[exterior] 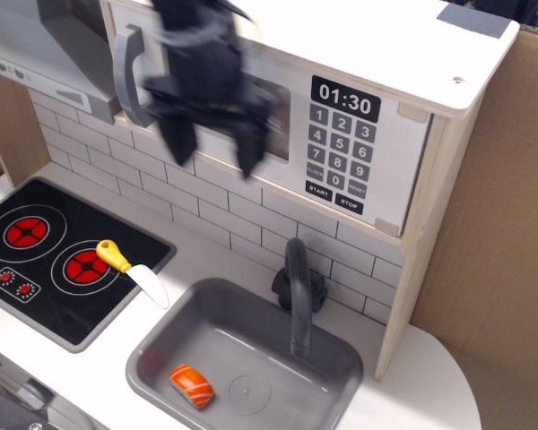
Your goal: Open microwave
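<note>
The microwave (377, 170) of pale wood sits at the top, its white door shut, with a grey vertical handle (128, 76) at the door's left edge, a black clock display (345, 98) and a grey keypad (338, 152). My black gripper (213, 148) hangs in front of the door window, blurred by motion, just right of the handle and not touching it. Its two fingers point down and stand apart, open and empty. The window is mostly hidden behind the gripper.
A grey range hood (45, 45) is at the upper left. Below are a black stove (54, 251) with a yellow-handled knife (130, 271), a grey sink (332, 358) with a tap (296, 291) and an orange salmon piece (191, 385). Cardboard wall (493, 251) stands at the right.
</note>
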